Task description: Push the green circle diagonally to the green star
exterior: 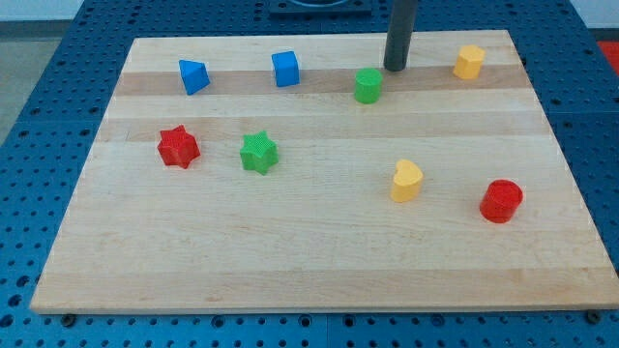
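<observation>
The green circle [368, 85] sits near the top middle of the wooden board [319, 261]. The green star [258, 153] lies lower and to the view's left of it. My tip [395, 68] rests on the board just above and to the right of the green circle, a small gap apart from it.
A blue triangle-like block [193, 76] and a blue cube [285, 69] sit at the top left. A red star [178, 147] lies left of the green star. A yellow block [469, 62] is at the top right, a yellow heart [406, 181] and a red circle [501, 201] at the lower right.
</observation>
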Controlling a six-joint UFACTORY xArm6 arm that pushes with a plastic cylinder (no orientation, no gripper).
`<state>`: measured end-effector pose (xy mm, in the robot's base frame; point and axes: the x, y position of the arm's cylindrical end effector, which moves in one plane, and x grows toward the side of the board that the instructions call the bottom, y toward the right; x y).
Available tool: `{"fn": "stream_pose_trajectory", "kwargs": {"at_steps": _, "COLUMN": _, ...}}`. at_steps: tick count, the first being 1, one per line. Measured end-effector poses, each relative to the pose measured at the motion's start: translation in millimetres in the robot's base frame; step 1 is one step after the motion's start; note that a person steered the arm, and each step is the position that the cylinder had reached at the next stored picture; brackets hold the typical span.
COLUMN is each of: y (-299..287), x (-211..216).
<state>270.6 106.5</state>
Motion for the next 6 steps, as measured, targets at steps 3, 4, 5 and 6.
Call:
{"fn": "stream_pose_trajectory", "kwargs": {"at_steps": 3, "y": -35, "x": 65}}
{"fn": "stream_pose_trajectory", "kwargs": {"at_steps": 4, "y": -54, "x": 87}}
{"fn": "stream_pose_trajectory", "kwargs": {"at_steps": 5, "y": -78, "x": 119}}
{"fn": "stream_pose_trajectory", "kwargs": {"at_steps": 6, "y": -76, "x": 117}}
